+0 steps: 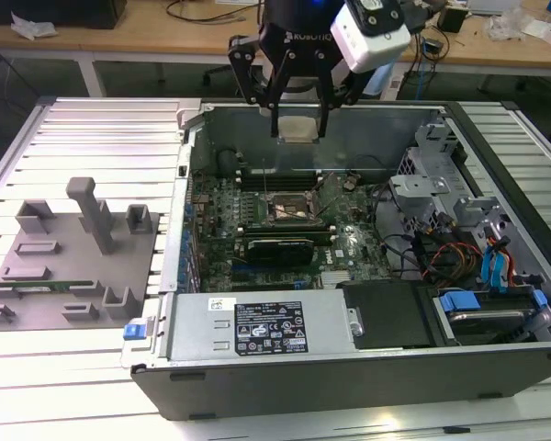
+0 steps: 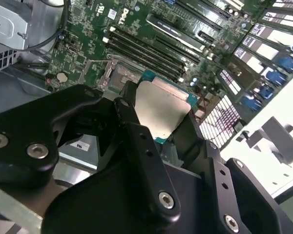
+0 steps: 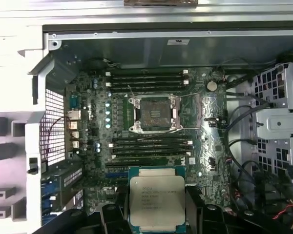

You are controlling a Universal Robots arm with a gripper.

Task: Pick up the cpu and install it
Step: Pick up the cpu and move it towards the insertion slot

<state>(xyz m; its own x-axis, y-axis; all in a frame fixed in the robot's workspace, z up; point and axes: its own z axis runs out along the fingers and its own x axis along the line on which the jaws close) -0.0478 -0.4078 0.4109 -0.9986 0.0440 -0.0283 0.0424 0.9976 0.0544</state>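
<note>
Inside the open case (image 1: 349, 381): one motherboard (image 1: 349, 250) with one socket (image 1: 289, 209), its dark centre bare. On the grey tray (image 1: 50, 317), at the exterior view's left: one green memory stick (image 1: 41, 286). One cpu (image 1: 299, 132), square with a pale silver top and green rim, is pinched at its edges by the gripper (image 1: 299, 126) and held in the air above the board, well apart from the socket.

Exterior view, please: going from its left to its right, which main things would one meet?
grey tray → cpu, held in the gripper → metal drive cage → blue drive tabs
</note>
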